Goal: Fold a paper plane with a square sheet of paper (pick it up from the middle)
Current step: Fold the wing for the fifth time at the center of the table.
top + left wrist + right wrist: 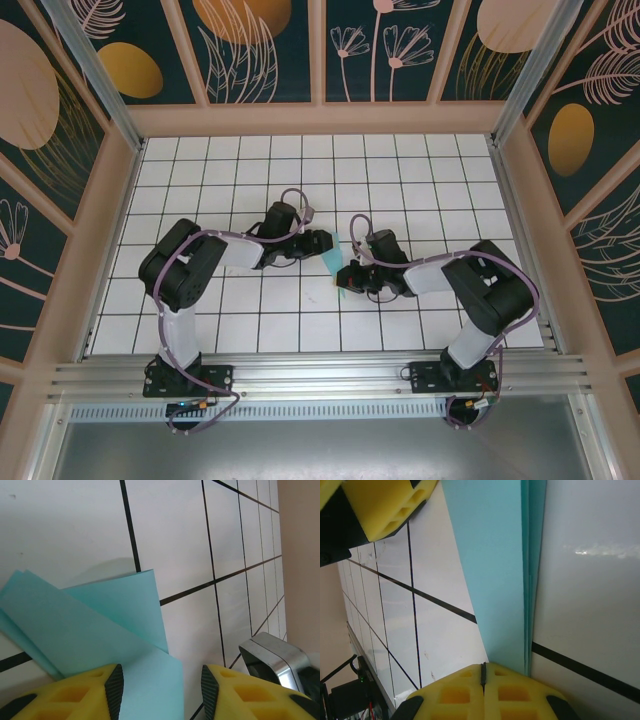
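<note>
The square sheet of paper (332, 256) is folded into a narrow, pointed turquoise shape and lies on the gridded table between my two grippers. In the left wrist view the paper (100, 630) shows layered flaps. My left gripper (160, 692) stands open over one of its corners, and the paper reaches under the left finger and into the gap. In the right wrist view the paper (495, 570) tapers toward my right gripper (483, 672). That gripper is shut, and its tips sit over the narrow end. In the top view the left gripper (324, 243) and right gripper (348, 275) almost meet.
The white table (420, 180) with black grid lines is boxed in by tan-framed walls (320, 118) at the back and both sides. A metal rail (320, 375) runs along the near edge. A silver-edged part of the right arm (275, 660) sits close to my left fingers.
</note>
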Tool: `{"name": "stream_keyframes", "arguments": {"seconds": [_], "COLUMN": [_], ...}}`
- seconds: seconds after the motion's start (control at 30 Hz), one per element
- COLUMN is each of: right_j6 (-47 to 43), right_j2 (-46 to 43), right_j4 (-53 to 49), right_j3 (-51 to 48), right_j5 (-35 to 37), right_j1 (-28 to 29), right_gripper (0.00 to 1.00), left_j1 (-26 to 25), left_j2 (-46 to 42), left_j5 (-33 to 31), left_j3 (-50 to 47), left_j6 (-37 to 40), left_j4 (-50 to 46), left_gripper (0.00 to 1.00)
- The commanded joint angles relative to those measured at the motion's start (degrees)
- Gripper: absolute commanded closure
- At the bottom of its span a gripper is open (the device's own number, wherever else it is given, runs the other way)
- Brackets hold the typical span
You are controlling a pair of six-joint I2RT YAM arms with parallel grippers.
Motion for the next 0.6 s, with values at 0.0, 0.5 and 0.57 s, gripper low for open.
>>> {"name": "stream_keyframes", "arguments": {"seconds": [0.0,0.5,0.57], "right_j6": [-1.4,-2.2,-2.0], "right_j2": [2.1,-0.1,-1.2], "right_j4": [-9.0,-11.2,-11.1], "right_j3": [-1.8,-0.2,0.7], "right_j5": [3.4,2.8,2.7], "right_j1": [1.1,1.5,1.7], "right_gripper": [1.0,1.0,1.0], "left_j1": [2.1,5.7,5.7], "left_j2": [0.6,-1.6,-4.0], "left_j5": [-6.9,-9.6,-9.7], "left_j3": [1.0,9.1,8.3], "left_j6": [1.2,2.6,2.2], "left_j4": [-2.7,-10.4,-10.3], "left_gripper": [0.52,0.49,0.49]}}
